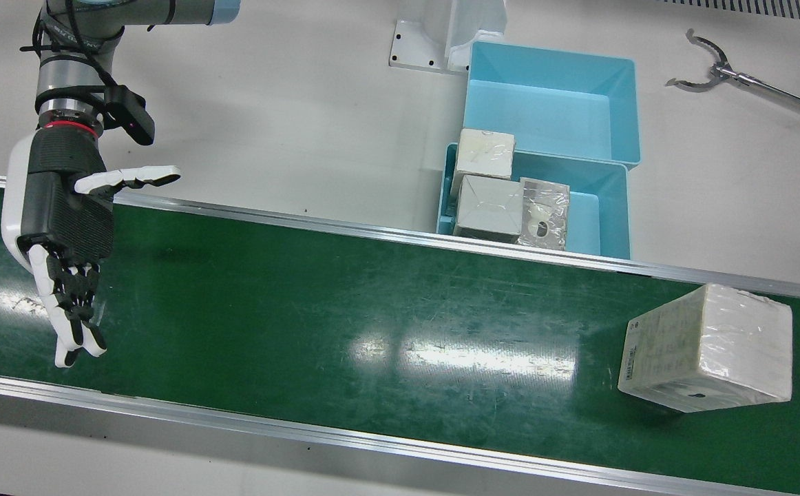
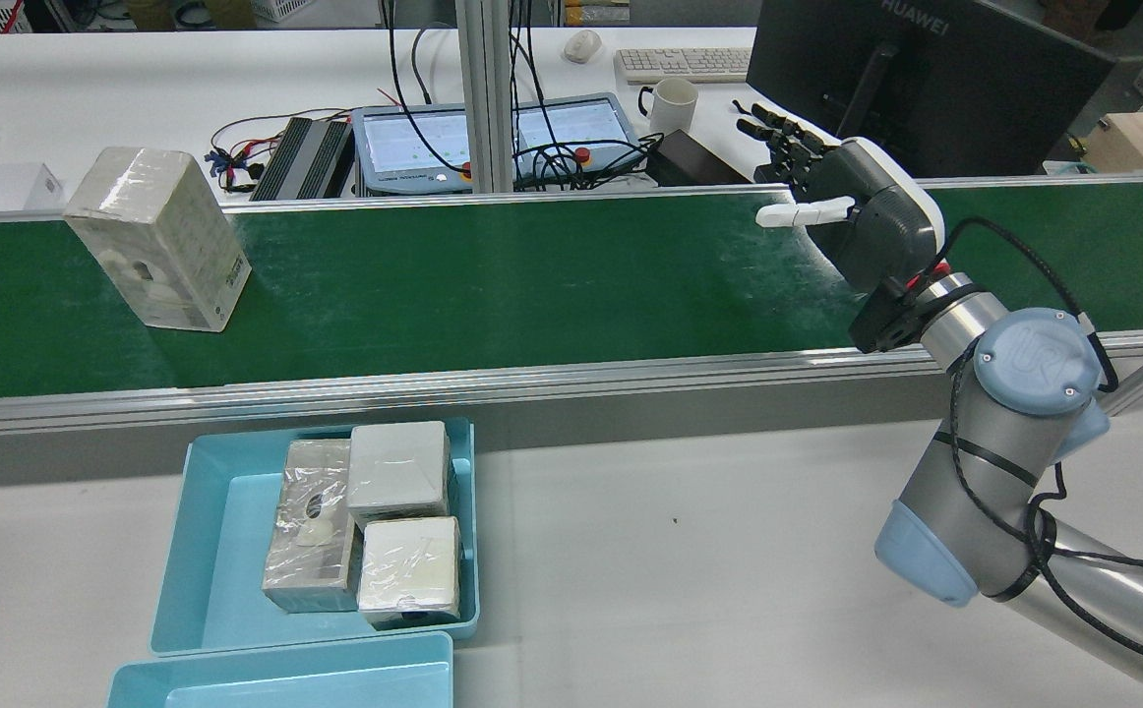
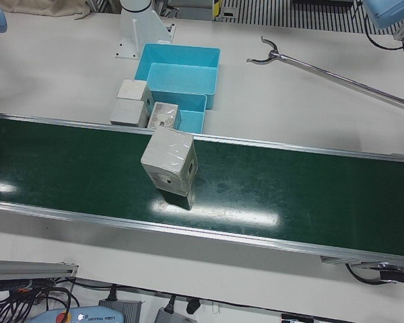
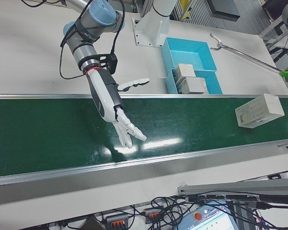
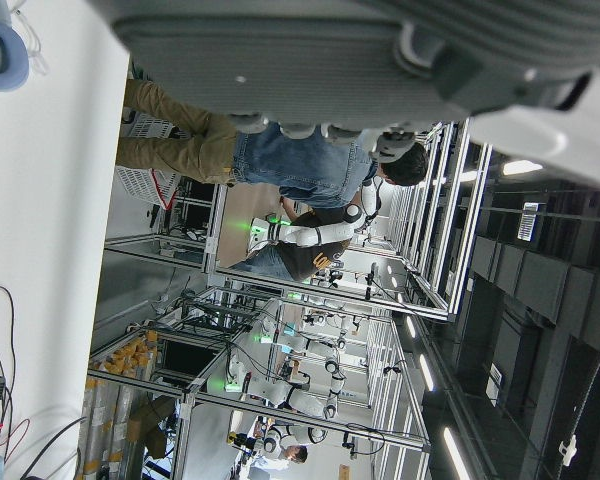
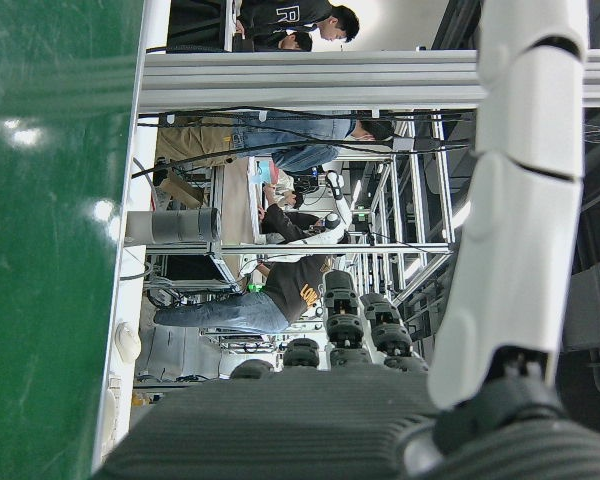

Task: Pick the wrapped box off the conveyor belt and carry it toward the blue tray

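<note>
Hovering above the green conveyor belt [image 1: 345, 303], the right hand [image 1: 62, 220] was seen with its fingers [image 1: 73, 317] spread and extended, nothing held in it; the thumb [image 1: 128, 179] was stretched out sideways toward the belt's inner rail. In the rear view the same hand [image 2: 857, 221] was found over the belt at that view's right. Of the left hand [image 5: 310, 60] only a dark palm edge and some fingertips were caught by its own camera, so whether it was spread or closed could not be told.

The wrapped box [image 1: 706, 348] was seen lying on the belt well apart from the right hand, at the opposite end of the visible stretch, on the robot's left half of the table [image 1: 290, 117]. Nothing was touching it.

It was shown as a pale, cream-coloured block wrapped in clear, wrinkled film, with a printed label on one face and a small dark round mark on another [image 3: 168, 168].

It was set askew on the belt, its edges parallel to neither rail. Its long axis could not be fixed with certainty: the box looked upright in the rear view [image 2: 156, 236], but lying flat in the right-front view [image 4: 259, 110].

The blue tray [image 1: 610, 207] was seen on the table just beyond the belt's inner rail, with three wrapped boxes [image 1: 503, 196] already in it, and a second blue tray [image 1: 551, 110] behind it.
</note>
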